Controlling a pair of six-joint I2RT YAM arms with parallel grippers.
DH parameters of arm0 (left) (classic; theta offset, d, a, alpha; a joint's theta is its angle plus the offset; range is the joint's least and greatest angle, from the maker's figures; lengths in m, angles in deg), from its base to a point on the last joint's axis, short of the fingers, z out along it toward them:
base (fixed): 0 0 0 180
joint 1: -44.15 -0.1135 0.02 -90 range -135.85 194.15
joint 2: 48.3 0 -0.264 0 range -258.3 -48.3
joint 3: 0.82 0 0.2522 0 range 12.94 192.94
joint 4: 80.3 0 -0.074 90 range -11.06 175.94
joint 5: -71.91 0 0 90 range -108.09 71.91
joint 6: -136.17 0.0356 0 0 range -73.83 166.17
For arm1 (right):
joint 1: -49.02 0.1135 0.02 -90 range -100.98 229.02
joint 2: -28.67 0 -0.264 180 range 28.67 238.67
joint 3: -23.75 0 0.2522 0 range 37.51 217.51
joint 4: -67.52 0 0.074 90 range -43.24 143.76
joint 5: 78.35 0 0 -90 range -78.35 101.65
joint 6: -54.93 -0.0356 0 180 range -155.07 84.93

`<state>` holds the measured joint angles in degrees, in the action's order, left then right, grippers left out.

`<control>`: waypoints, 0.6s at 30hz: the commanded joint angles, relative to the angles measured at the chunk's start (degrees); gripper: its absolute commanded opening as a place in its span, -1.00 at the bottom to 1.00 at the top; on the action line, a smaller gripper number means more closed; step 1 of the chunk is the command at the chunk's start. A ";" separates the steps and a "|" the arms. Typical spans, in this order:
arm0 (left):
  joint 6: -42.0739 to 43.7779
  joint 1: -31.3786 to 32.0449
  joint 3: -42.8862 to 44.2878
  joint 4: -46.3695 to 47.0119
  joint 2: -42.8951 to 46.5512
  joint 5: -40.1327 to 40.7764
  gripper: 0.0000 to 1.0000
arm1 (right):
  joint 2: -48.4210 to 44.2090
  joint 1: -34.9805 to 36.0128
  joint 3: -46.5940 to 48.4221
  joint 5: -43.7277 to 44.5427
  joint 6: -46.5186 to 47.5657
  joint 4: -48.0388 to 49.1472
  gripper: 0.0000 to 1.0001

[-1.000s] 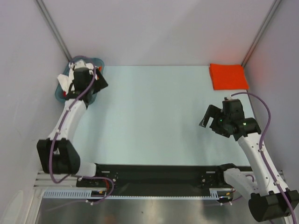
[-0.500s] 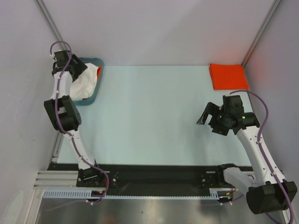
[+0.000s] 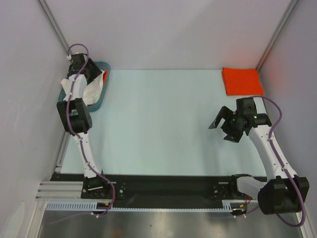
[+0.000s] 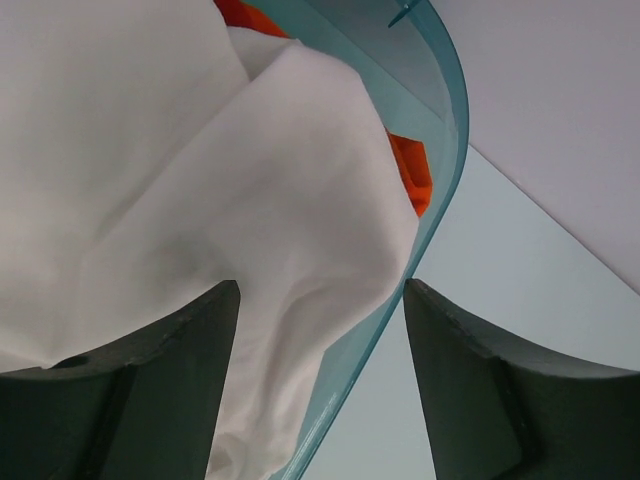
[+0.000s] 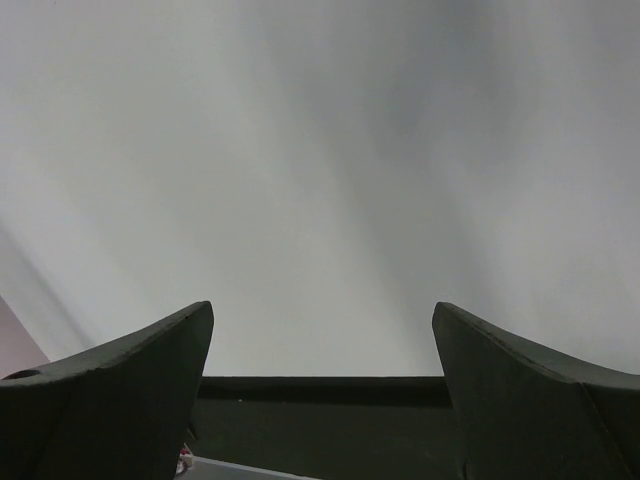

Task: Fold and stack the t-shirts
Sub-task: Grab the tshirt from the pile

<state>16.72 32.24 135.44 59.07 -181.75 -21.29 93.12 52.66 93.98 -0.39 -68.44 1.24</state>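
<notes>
I was on the pick: my left gripper (image 4: 322, 300), jaws apart, hung over the white t-shirt (image 4: 200, 150) in the basket (image 4: 452, 150). It needed pinching next. My right gripper (image 5: 322, 312) was released.

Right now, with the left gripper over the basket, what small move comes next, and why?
Probably close the left gripper on the white shirt: its jaws stand apart with that cloth between them, in the basket, nothing pinched yet. The right gripper hangs open over the table, free to help spread it.
</notes>
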 commanded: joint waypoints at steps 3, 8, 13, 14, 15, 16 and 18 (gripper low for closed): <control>2.82 1.97 3.71 3.23 -1.99 2.50 0.49 | -1.16 -0.21 -0.39 -1.06 -3.02 0.92 0.99; 1.76 2.23 5.03 3.49 -3.66 3.11 0.29 | -3.88 -0.39 -1.71 -0.80 -4.78 0.57 0.99; 0.81 2.58 5.56 4.72 -5.33 1.80 0.32 | -5.91 -0.56 -2.32 0.08 -5.66 -0.93 0.99; 0.45 2.50 5.39 5.25 -5.42 1.80 0.36 | -6.00 -0.56 -2.33 0.25 -5.66 -1.01 0.99; -0.25 2.58 5.21 5.43 -5.51 1.71 0.36 | -6.08 -0.65 -2.50 0.34 -5.66 -1.10 0.99; -0.34 2.67 5.21 5.51 -5.68 1.79 0.21 | -6.00 -0.74 -2.50 0.43 -5.66 -1.10 0.99; -0.69 2.58 5.47 5.69 -5.51 2.32 -0.09 | -5.30 -0.91 -2.50 0.43 -5.75 -1.10 0.99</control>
<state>16.96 34.60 138.21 62.04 -187.06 -19.24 87.80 52.18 91.73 -0.65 -73.09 0.87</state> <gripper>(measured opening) 0.499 0.994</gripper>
